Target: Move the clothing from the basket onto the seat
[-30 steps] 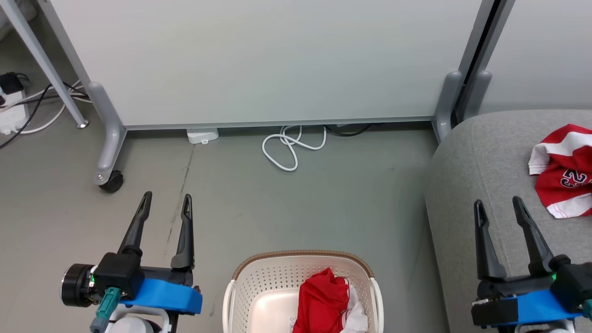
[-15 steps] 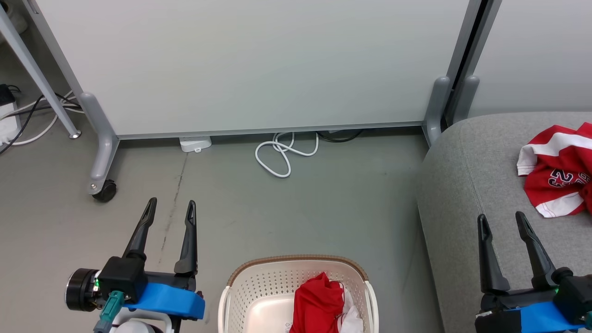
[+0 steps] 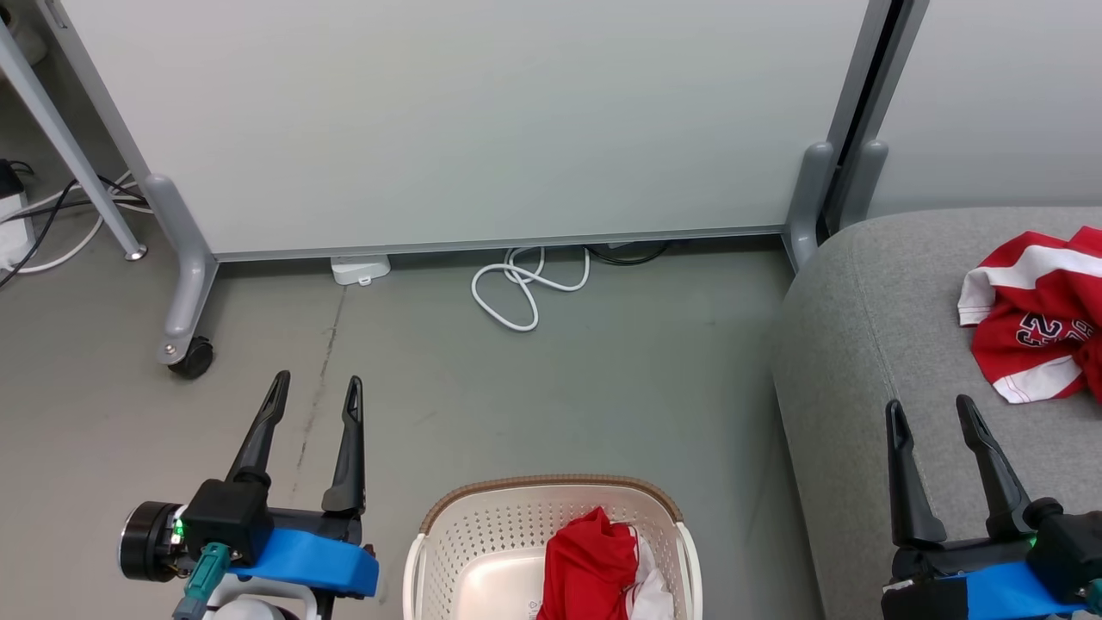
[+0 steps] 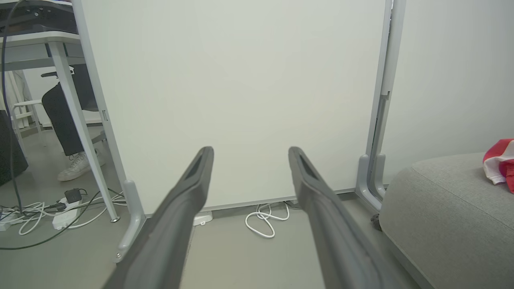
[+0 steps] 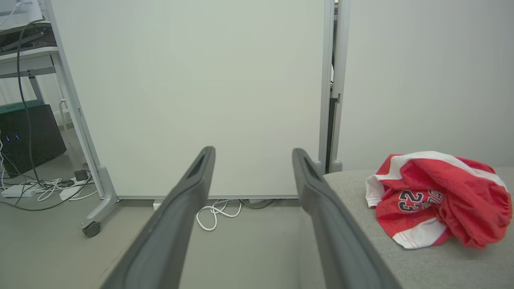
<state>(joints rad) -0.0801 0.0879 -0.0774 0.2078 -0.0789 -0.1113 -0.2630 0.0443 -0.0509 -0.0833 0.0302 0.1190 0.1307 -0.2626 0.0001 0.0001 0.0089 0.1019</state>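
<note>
The cream basket [image 3: 482, 534] with a brown rim stands on the floor at the bottom centre of the head view. Red clothing with white trim [image 3: 594, 560] lies bunched inside it. A red jersey with dark numerals [image 3: 1033, 314] [image 5: 433, 196] lies crumpled on the grey seat [image 3: 869, 336] [image 5: 441, 265] [image 4: 449, 216] at the right. My left gripper [image 3: 316, 387] [image 4: 249, 154] is open and empty over the floor, left of the basket. My right gripper [image 3: 930, 412] [image 5: 253, 154] is open and empty above the seat's near left edge, short of the jersey.
A wheeled white partition [image 3: 482, 120] stands across the back, its grey castor foot [image 3: 185, 336] at the left. A coiled white cable [image 3: 521, 288] lies on the floor under it. Power strips and cords [image 4: 52, 208] lie far left, by a person's shoe [image 4: 78, 166].
The head camera has shifted a little, so the whole scene sits further left and lower. Both grippers stay open and empty, and the clothing lies as before.
</note>
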